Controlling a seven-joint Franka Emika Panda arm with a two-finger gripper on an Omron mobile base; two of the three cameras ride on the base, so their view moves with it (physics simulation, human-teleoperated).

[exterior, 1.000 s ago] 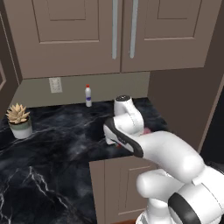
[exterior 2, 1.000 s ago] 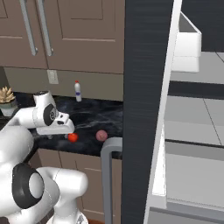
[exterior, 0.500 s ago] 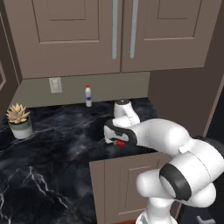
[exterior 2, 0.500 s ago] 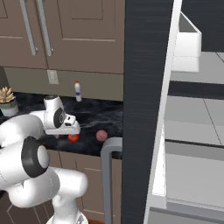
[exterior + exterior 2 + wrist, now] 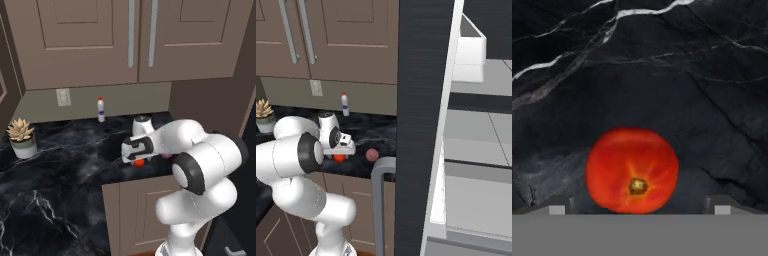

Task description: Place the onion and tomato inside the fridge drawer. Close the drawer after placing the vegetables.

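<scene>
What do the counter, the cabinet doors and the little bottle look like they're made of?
Counter: polished black stone, likely marble, going by the white veins and soft sheen. Cabinet doors: painted wood or laminate in matte taupe, with framed panels and brushed-metal-looking bar handles. Bottle: probably white plastic with a red cap; too small to be sure.

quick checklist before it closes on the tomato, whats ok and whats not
1. Tomato centred between the two fingertips in the hand view: ok.
2. Gripper open wider than the tomato: ok, a tip shows on each side of it.
3. Gripper low enough over the black marble counter to close around the tomato: cannot tell, only the tips show.
4. Onion out of the way: ok, it lies apart, toward the fridge.
5. Tomato resting on the counter, not yet lifted: ok.
6. Fridge drawer open to receive it: cannot tell.
</scene>
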